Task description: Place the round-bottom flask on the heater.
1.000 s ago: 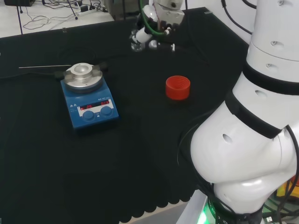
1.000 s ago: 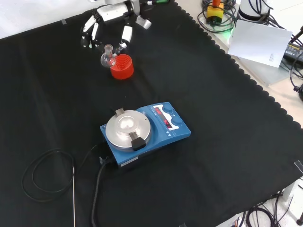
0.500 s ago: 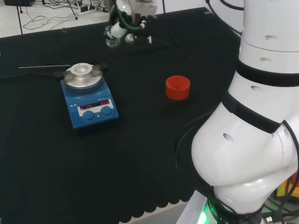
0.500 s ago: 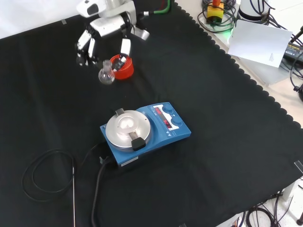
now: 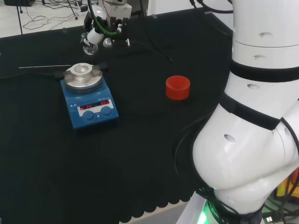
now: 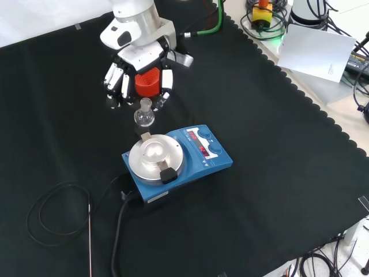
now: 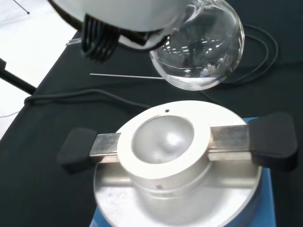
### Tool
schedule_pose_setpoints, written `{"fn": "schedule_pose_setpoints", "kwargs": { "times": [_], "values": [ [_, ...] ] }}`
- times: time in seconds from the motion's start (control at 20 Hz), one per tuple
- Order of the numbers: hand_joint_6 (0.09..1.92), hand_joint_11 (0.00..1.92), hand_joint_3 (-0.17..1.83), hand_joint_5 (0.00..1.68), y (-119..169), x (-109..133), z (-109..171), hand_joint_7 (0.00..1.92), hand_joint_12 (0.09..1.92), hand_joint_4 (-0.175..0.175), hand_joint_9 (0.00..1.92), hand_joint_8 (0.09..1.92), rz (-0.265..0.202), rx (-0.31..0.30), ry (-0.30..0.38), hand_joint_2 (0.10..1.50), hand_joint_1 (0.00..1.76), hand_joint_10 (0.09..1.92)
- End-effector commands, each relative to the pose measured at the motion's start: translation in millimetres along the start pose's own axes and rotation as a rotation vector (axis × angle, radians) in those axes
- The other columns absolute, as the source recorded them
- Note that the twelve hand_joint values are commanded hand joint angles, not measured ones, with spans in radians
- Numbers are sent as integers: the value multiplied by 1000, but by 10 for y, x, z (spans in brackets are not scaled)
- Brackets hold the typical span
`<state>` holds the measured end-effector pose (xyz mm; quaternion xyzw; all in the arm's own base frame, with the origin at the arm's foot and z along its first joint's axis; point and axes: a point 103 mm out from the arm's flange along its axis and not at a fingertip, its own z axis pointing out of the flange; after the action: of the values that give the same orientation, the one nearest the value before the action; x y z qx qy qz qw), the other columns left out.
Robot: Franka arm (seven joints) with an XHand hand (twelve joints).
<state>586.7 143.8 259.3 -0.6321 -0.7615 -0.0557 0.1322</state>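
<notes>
Glass flask above heater's bowl.

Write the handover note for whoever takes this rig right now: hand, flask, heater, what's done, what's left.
Hand: shut on the round-bottom flask, fingers pinching its neck; the bulb hangs below.
Flask: in the air, off the red ribbed stand, which now stands bare on the cloth. In the front view it hangs just beyond the heater; the wrist view shows the bulb near the heater's dished metal top but not yet over the dish.
Done: flask lifted from the stand and carried most of the way.
Left: centre the bulb over the dish, lower it in, release, withdraw.
</notes>
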Motion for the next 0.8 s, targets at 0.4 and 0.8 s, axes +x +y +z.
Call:
{"fn": "schedule_pose_setpoints", "kwargs": {
  "times": [0.4,0.8],
  "values": [
    [1001,550,849,1138,124,249,200,464,1283,-57,735,707,-50,51,-21,630,1144,595],
    [999,558,853,1140,228,215,396,467,1282,-61,737,707,-56,94,-45,627,1146,594]
  ]
}}
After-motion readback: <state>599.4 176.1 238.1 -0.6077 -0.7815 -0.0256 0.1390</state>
